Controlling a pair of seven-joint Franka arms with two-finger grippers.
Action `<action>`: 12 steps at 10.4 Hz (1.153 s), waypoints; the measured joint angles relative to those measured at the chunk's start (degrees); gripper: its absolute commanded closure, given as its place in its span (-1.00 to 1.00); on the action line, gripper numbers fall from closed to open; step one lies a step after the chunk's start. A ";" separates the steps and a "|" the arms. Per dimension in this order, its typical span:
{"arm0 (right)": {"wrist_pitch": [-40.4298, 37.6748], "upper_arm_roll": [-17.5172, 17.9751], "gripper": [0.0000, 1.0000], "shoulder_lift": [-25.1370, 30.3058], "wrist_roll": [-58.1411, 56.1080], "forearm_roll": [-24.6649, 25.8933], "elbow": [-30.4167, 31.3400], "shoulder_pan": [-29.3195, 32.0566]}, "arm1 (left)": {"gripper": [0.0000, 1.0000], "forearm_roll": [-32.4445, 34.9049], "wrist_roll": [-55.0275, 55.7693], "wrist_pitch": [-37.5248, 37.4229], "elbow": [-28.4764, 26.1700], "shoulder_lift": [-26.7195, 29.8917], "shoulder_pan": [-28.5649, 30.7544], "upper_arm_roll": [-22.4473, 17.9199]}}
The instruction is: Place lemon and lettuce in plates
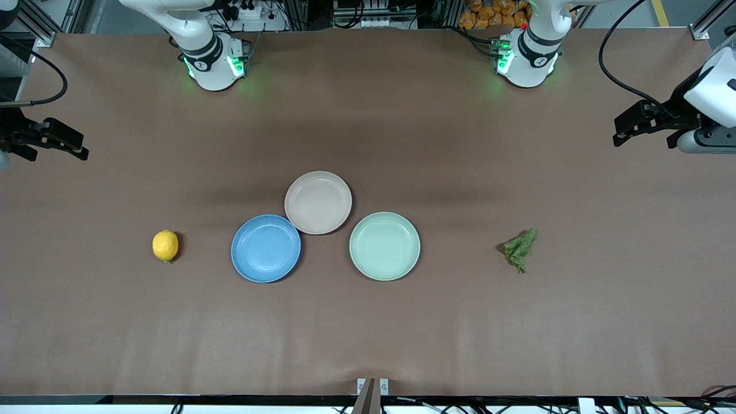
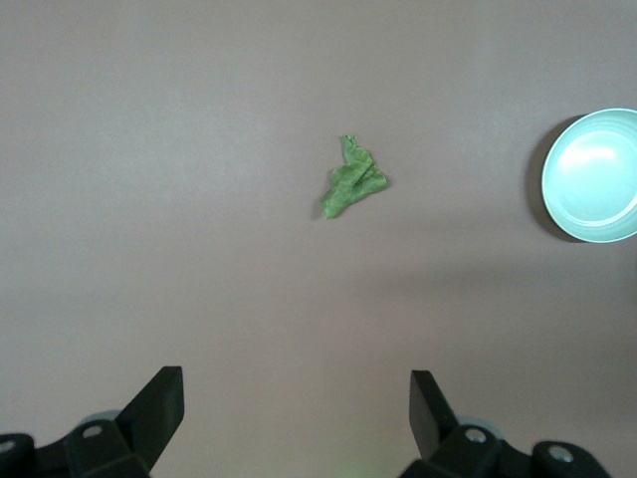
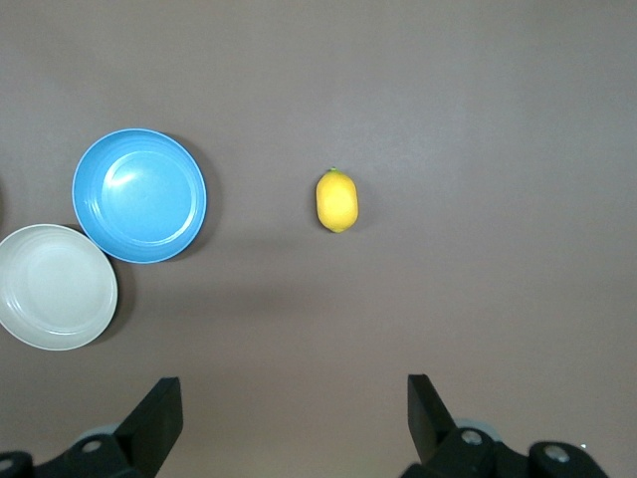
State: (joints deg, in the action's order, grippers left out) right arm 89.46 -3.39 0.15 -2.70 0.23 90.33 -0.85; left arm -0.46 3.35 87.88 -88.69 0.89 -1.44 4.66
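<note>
Lemon [image 1: 165,246] smooth, oval; lettuce [image 1: 520,249] crinkled, ragged. Left end effector [image 2: 297,418], right end effector [image 3: 294,418] released, empty.

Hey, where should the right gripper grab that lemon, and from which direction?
Probably from straight above, closing across the lemon's narrow middle. It lies on its side on the bare table, apart from the blue plate, so both flanks are free for the fingers. Its long axis runs toward and away from the front camera, with pointed ends that would likely slip. The right gripper is open and empty.
</note>
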 measured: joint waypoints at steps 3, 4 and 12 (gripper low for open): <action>0.01 0.00 -1.00 -0.05 0.00 0.00 0.00 0.00 | -1.00 0.00 0.00 1.43 0.03 0.04 0.00 0.00; 0.02 0.00 -1.00 -0.06 0.00 0.00 0.00 0.00 | -1.00 0.00 0.00 1.54 0.03 0.06 0.00 0.00; -0.02 -0.04 -1.00 -0.72 0.00 0.00 0.00 0.40 | -1.00 1.36 0.00 2.08 0.04 -1.99 -0.49 0.06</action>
State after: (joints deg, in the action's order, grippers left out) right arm 89.45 -3.43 -0.58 -2.70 0.23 90.33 -0.45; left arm 0.90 3.35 89.96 -88.65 -1.10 -1.93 4.72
